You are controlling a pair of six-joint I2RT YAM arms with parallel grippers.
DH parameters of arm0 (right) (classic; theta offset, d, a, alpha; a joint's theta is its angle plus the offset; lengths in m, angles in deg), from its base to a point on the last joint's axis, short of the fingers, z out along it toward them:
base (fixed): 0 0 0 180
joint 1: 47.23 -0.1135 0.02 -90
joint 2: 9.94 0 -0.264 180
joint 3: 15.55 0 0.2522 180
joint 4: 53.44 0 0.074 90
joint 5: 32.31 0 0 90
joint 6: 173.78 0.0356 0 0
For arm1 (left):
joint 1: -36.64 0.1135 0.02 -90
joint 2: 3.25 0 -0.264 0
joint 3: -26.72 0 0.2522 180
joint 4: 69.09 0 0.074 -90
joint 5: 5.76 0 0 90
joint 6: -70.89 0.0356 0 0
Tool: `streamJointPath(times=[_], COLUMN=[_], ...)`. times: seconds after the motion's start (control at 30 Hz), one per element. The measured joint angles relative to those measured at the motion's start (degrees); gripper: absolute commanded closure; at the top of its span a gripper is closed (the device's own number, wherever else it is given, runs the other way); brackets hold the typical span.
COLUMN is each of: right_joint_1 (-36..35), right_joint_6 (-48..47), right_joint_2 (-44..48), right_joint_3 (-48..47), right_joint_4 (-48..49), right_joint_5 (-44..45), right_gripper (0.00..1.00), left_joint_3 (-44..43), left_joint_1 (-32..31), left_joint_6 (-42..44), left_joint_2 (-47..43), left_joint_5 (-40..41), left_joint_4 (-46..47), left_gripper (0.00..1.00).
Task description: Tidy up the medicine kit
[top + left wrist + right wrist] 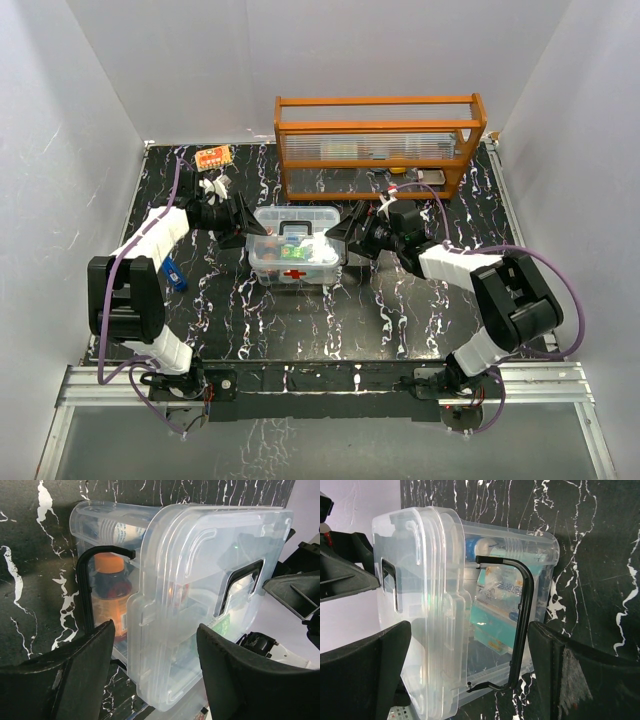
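Observation:
The medicine kit (295, 245) is a clear box with a red cross on its near side. It stands mid-table with its lid on, and packets and a bottle show through its walls. My left gripper (240, 222) is open at the kit's left end. In the left wrist view the kit (200, 590) fills the space between my spread fingers (80, 675), and a black wire latch (87, 585) and an orange-capped bottle (107, 592) show. My right gripper (352, 232) is open at the kit's right end. In the right wrist view the kit (445, 605) and its black latch (522, 625) lie between my fingers (580, 680).
An orange wooden rack with clear panels (378, 140) stands at the back right. A small orange packet (213, 157) lies at the back left. A blue item (172, 273) lies by the left arm. White walls surround the table.

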Motion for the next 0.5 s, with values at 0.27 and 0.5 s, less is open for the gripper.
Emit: streamJointPath(times=[0.27, 0.5], right_joint_1=[0.7, 0.7], right_joint_6=[3.0, 4.2], right_joint_2=[-3.2, -3.7], right_joint_3=[0.8, 0.9], right_joint_4=[6.0, 7.3], right_joint_5=[-4.2, -5.0], right_gripper=[0.02, 0.19], left_joint_3=[1.0, 1.4], left_joint_1=[0.0, 0.0], left_joint_6=[-0.6, -0.9], left_joint_2=[0.2, 0.2], left_joint_5=[-2.2, -3.1], left_joint_4=[1.6, 2.4], left_gripper=[0.45, 0.45])
